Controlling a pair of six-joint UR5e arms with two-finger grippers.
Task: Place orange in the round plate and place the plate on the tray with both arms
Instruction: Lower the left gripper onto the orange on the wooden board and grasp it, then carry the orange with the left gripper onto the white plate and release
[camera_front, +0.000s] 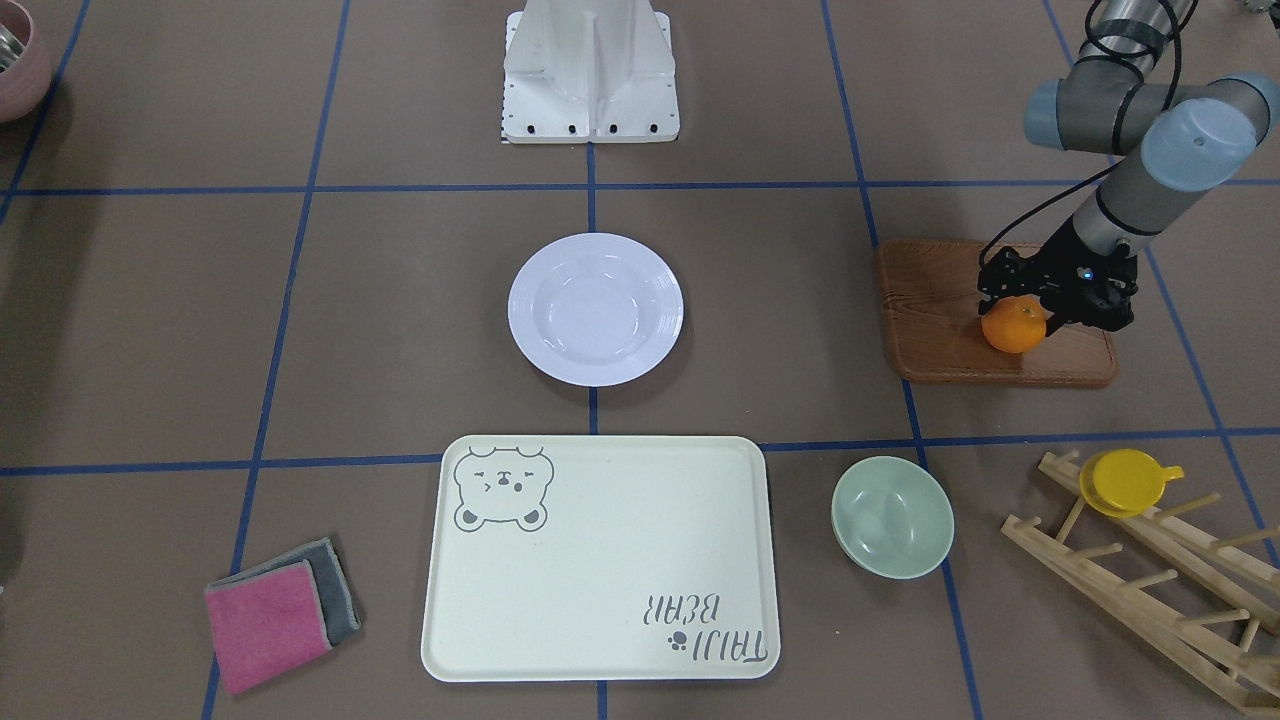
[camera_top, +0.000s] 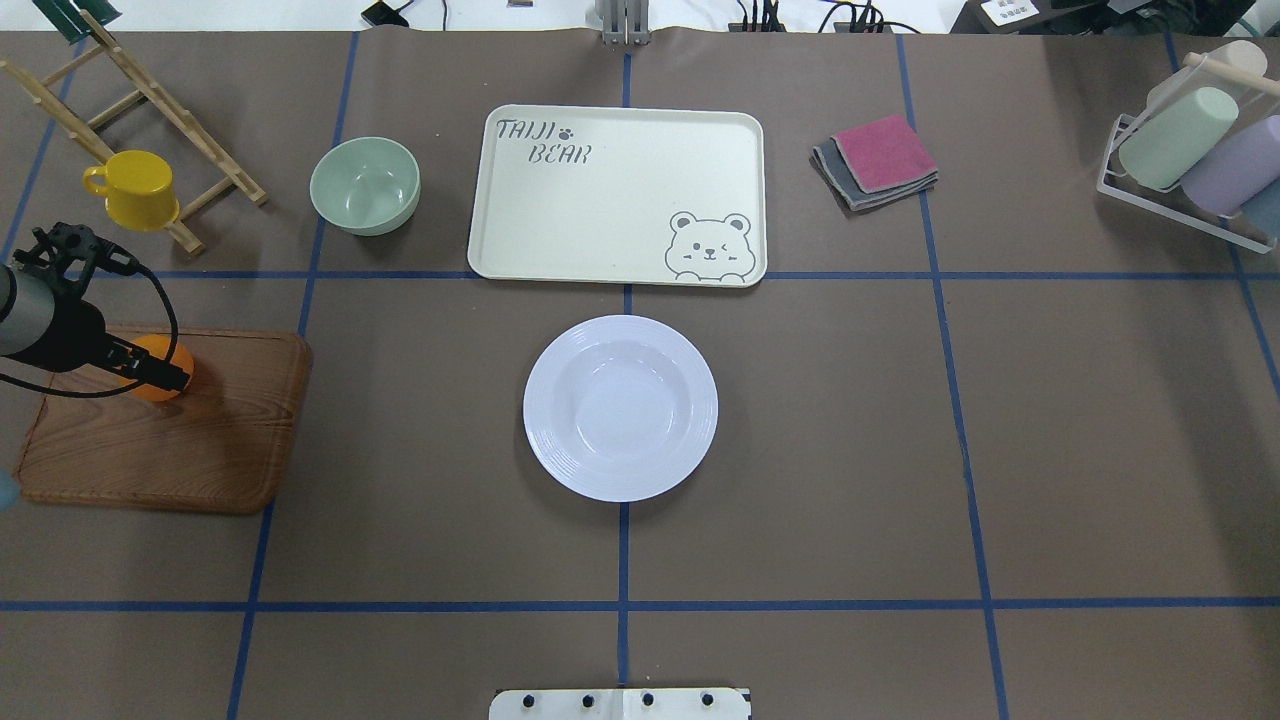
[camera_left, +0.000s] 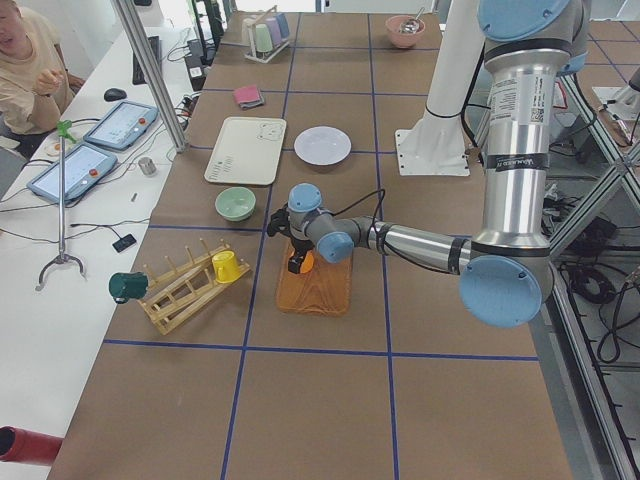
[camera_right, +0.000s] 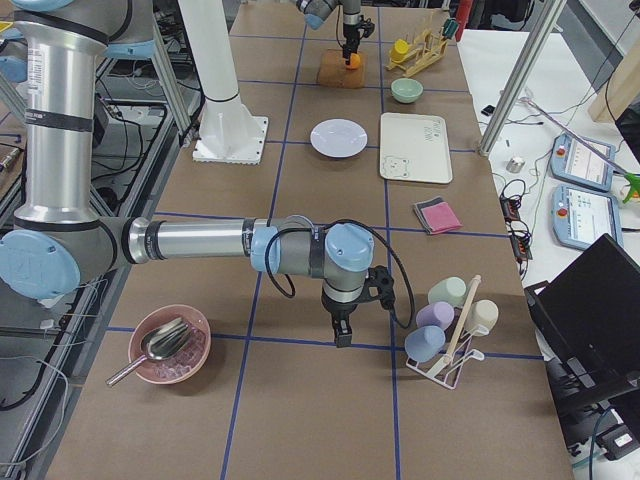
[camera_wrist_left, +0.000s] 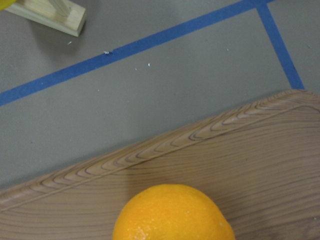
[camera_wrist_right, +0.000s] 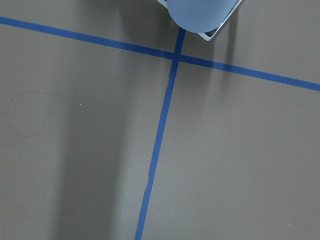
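The left gripper (camera_front: 1030, 308) hangs at the right middle of the front-facing view, down over the orange (camera_front: 1012, 330). Its black fingers reach to the fruit's top, but I cannot tell whether they clamp it or only stand about it. The orange sits on the wooden board (camera_front: 940, 320), near the board's edge. The left wrist view shows the fruit at the bottom centre and shows no fingers.

The right gripper (camera_right: 343, 335) appears only in the right side view, high over the table just beside the cup rack (camera_right: 450, 335). Its fingers are apart.

At the bottom centre of the front-facing view lies the tray (camera_front: 600, 570). The folded pink and grey cloths (camera_front: 275, 610) are at its lower left. To the tray's right stands the green bowl (camera_front: 892, 515), and farther right the wooden rack (camera_front: 1150, 590) with the yellow cup (camera_front: 1125, 482) hung on it.

Above the tray, in the middle of the frame, sits the round plate (camera_front: 595, 308), apart from the tray's upper edge. The plate is well apart from the board, and a blue tape line (camera_front: 880, 250) runs between them. The green bowl stands below that stretch, off to the side of it.

At the top centre is the white robot base (camera_front: 590, 75).
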